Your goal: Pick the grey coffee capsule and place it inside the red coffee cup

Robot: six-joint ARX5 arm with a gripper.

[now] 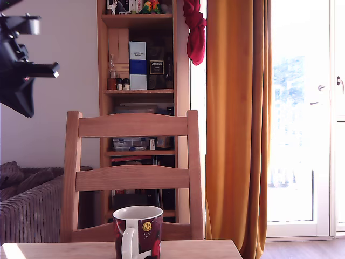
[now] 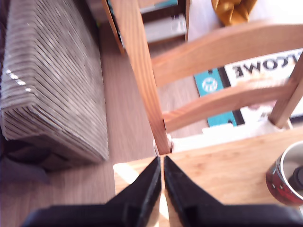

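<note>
The red coffee cup (image 1: pixel 138 232) stands on the wooden table (image 1: pixel 64 251) with its white handle facing the camera and a gold emblem on its side. In the wrist view the cup (image 2: pixel 279 182) sits at the frame's edge, and a small dark grey rounded thing, which looks like the grey coffee capsule (image 2: pixel 298 178), lies inside its white interior. My gripper (image 2: pixel 162 161) hangs high over the table's corner, away from the cup, its black fingers shut with nothing between them. In the exterior view the black gripper (image 1: pixel 19 70) shows, high at that view's left.
A wooden chair (image 1: pixel 135 178) stands right behind the table. A grey ribbed sofa (image 1: pixel 27 208) is at the exterior view's left, with a bookshelf (image 1: pixel 139 81) behind the chair and an orange curtain (image 1: pixel 237 124) at the exterior view's right.
</note>
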